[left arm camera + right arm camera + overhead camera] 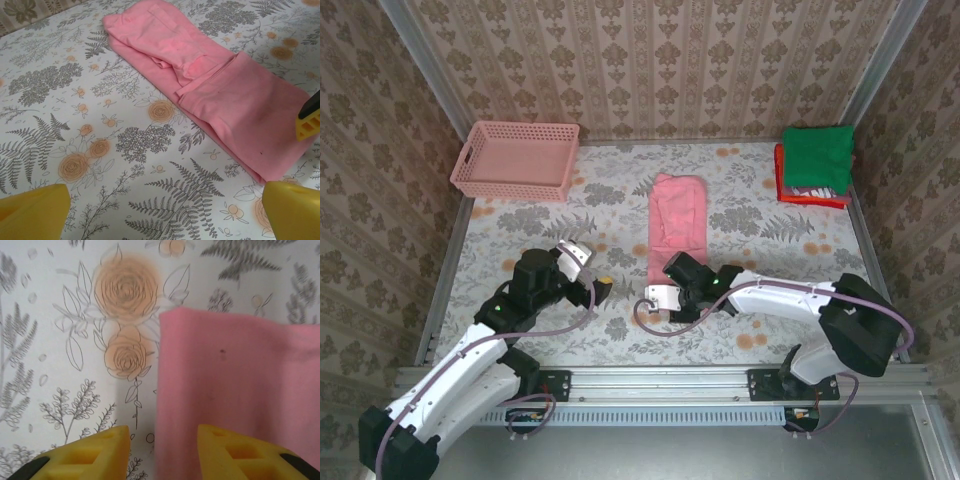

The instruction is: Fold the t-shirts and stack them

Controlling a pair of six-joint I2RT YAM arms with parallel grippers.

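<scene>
At centre, pink t-shirt (678, 225) lengthwise near-to-far

Salmon-pink t-shirt (678, 225), middle of worktop (520, 235): soft matt cloth, light creases, small dark speck. Green t-shirt (817, 152), far right corner: matt cloth, on red t-shirt (781, 166), also cloth. Worktop cover: smooth, matt, floral print. Basket (515, 160), far left corner: pink plastic lattice, slight sheen. Left gripper (165, 215), right gripper (162, 442): yellow matt plastic fingers. Right arm (780, 297) shell: glossy white plastic. Rail (660, 378), near edge: bare ribbed metal.
</scene>
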